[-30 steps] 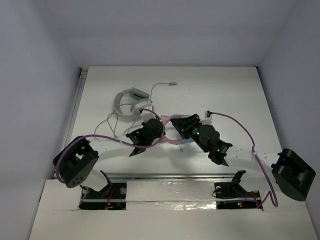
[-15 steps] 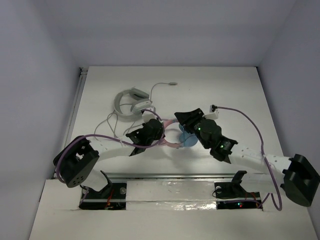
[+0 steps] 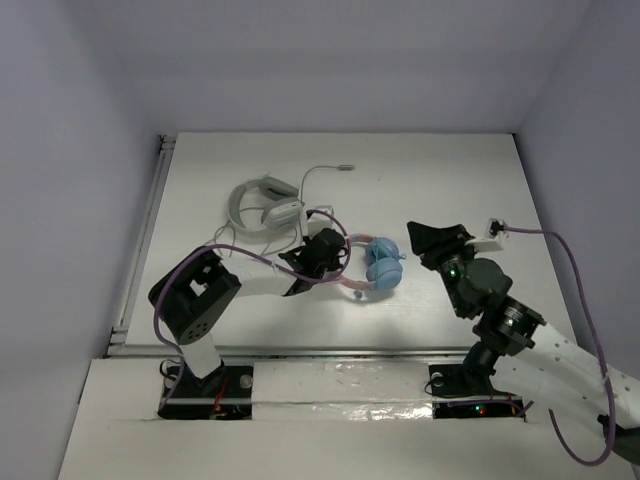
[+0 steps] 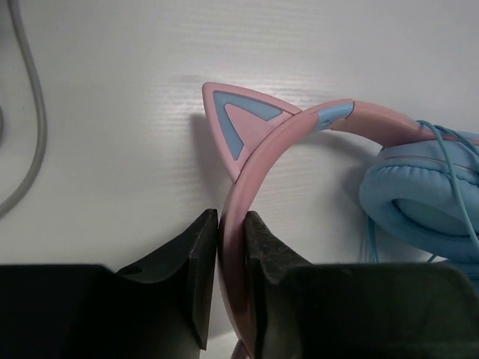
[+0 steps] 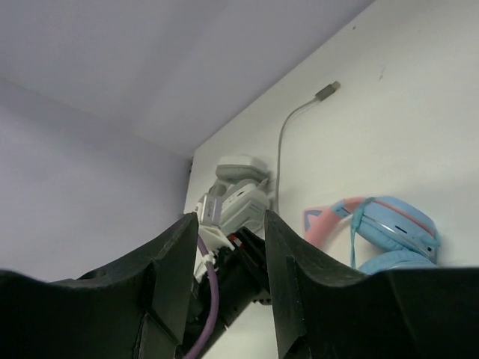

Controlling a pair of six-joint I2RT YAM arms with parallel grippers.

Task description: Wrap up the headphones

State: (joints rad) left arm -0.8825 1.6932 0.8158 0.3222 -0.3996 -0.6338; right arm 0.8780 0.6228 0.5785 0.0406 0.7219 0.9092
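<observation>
Left pincer (image 4: 229,247) is clamped on the headphones (image 3: 372,268). Right pincer (image 5: 228,224) is empty, fingers apart.

Desk (image 3: 450,180): headphones lie mid-desk, between my two pincers. The right one hangs near them on their right side, not touching.

Long axis runs left to right. Pink headband (image 4: 258,161) sits in the left grip, and the blue ear cups (image 4: 419,198) are at the end toward the right arm. The left pincer is my anchor, as I read it. The free right pincer faces the cups and is better placed to wind.

Cat ear (image 4: 238,123) sits just past the grip.

Thin cable (image 4: 447,153) crosses one cup. I cannot trace its loose end.
</observation>
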